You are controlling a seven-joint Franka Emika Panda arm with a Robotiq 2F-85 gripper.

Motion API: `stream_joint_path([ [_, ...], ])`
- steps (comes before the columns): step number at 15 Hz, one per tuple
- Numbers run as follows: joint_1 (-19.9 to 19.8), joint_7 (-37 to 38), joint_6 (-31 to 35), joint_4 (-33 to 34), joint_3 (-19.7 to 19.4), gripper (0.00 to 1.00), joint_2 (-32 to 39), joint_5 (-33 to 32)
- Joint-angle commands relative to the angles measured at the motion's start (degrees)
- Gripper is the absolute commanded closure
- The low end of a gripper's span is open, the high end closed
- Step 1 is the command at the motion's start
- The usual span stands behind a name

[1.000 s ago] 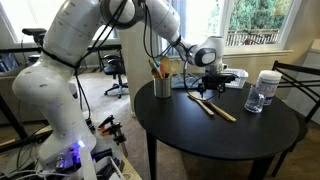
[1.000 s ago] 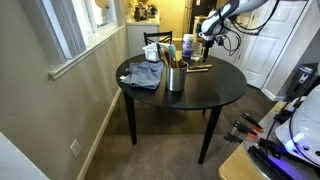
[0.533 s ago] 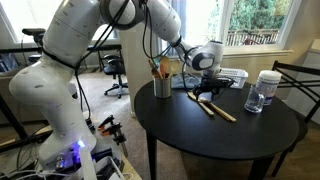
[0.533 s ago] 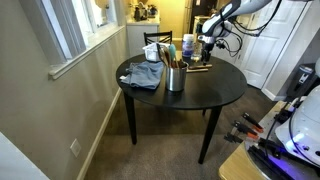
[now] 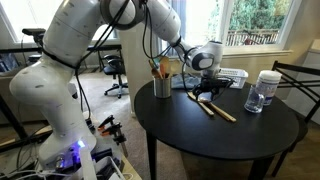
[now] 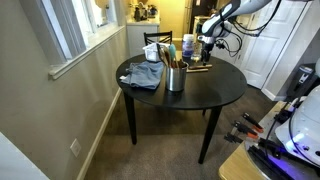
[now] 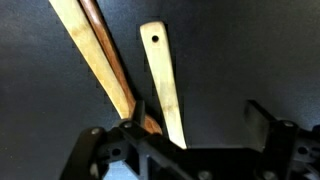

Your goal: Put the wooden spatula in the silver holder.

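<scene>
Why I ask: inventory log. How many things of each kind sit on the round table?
Silver holder: 1
Clear jar: 1
Grey-blue cloth: 1
White lidded tub: 1
White plastic basket: 1
Loose wooden utensils: 3 (wooden spatula included)
Utensils inside the holder: too small to count
Total I can make out: 8

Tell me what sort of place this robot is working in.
Probably a room in a home: a round black table stands on carpet, a window looks out onto trees, and there is a white door.
</scene>
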Motion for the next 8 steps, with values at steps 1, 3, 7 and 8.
stream_joint_path([
  [1, 0.97, -4.62, -3.68, 1.86, 0.81, 0.00, 2.04, 1.72],
  [3, 1.94, -6.48, -6.39, 2.90, 1.26, 0.00, 3.52, 1.54],
  [7, 3.94, -9.53, -10.98, 6.46, 1.18, 0.00, 6.86, 0.62],
  [8, 4.38, -10.40, -11.71, 7.45, 0.98, 0.00, 7.68, 0.27],
])
